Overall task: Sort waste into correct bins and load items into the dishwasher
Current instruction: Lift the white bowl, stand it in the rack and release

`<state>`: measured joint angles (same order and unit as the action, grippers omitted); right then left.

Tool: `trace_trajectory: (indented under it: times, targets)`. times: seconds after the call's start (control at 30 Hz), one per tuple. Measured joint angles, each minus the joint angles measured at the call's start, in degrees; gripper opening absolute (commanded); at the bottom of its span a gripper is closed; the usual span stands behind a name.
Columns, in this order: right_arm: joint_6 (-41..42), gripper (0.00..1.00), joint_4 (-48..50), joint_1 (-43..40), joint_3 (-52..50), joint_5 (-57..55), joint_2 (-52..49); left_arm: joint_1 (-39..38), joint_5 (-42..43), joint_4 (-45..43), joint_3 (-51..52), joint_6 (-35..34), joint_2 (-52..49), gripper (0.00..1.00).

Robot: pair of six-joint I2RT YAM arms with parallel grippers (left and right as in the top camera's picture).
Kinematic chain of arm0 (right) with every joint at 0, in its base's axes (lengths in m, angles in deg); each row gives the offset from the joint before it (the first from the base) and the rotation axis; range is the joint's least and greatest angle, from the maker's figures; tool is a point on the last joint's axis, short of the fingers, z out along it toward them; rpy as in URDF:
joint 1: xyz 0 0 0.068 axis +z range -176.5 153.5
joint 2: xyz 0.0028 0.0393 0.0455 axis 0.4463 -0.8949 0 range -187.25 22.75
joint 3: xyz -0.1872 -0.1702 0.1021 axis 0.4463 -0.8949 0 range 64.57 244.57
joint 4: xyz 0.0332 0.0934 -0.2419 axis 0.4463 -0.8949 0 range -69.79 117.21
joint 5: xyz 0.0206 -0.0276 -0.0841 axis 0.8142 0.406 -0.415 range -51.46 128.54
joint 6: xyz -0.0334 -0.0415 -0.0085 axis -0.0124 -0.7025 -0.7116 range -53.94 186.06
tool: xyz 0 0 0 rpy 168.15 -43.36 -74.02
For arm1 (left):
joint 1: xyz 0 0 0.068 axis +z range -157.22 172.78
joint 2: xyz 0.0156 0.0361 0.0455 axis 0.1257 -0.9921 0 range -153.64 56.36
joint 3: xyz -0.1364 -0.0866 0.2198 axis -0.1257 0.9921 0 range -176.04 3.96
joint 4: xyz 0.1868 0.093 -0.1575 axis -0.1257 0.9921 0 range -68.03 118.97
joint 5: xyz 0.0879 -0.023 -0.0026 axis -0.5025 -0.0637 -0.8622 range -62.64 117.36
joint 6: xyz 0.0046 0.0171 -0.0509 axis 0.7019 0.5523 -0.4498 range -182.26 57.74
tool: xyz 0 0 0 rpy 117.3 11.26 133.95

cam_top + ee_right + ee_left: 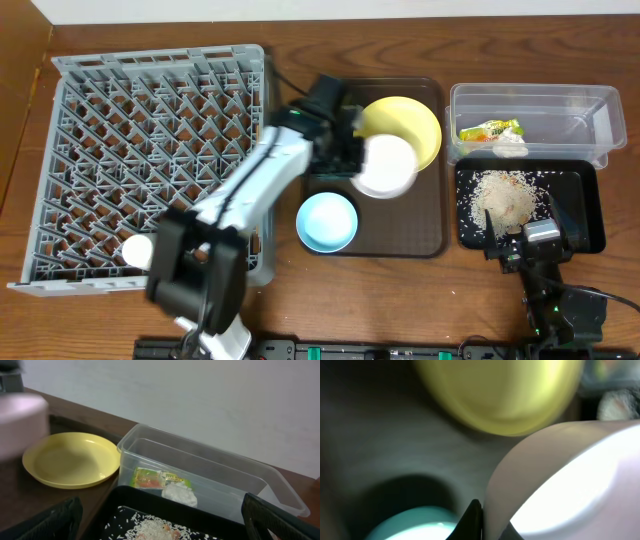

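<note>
The square grey lattice dish rack [150,150] at left looks like moulded matt plastic. The brown surface [420,300] shows wood grain with a low sheen. The rectangular clear tub [225,467] is see-through, glossy plastic. The yellow-green-orange snack wrapper [159,479] inside is shiny film, and the crumpled white paper [180,495] is matt and creased. The round pale yellow plate [70,460] and round white bowl [386,166] look smooth with a soft sheen.

No word, brand, number or sign can be read in any of the three views. The only printed surface is the small yellow, green and orange snack wrapper [159,479] lying in the deep clear plastic tub [225,477] (its print shows as dark smudges on a yellow band, too small and soft to make out). Seen from overhead the same wrapper [489,129] is only a patch of colour.
</note>
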<state>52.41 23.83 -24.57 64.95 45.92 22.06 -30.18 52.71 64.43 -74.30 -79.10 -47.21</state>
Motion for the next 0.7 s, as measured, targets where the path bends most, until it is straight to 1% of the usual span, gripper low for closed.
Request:
trace_trajectory:
  times: [0.13, 0.27, 0.37, 0.43, 0.53, 0.63, 0.7]
  targets:
    - [0.0, 0.99, 0.0, 0.0, 0.0, 0.0, 0.0, 6.2, -16.2, 5.0, 0.0, -2.4, 8.1, 0.07]
    - [0.0, 0.99, 0.0, 0.0, 0.0, 0.0, 0.0, 10.3, -37.1, 6.8, -0.3, -4.4, 15.7, 0.07]
    - [0.0, 0.99, 0.0, 0.0, 0.0, 0.0, 0.0, 11.5, -51.6, 6.9, -0.7, -5.1, 18.5, 0.07]
    - [0.0, 0.99, 0.0, 0.0, 0.0, 0.0, 0.0, 11.8, -60.6, 6.8, -0.9, -5.5, 18.5, 0.07]
    - [0.0, 0.99, 0.0, 0.0, 0.0, 0.0, 0.0, 11.8, -71.0, 6.0, -0.9, -5.5, 16.5, 0.07]
    - [0.0, 0.99, 0.0, 0.0, 0.0, 0.0, 0.0, 11.8, -79.5, 4.6, -0.9, -5.6, 13.1, 0.07]
    - [0.0, 0.99, 0.0, 0.0, 0.0, 0.0, 0.0, 11.8, -83.3, 3.0, -0.9, -5.1, 10.4, 0.08]
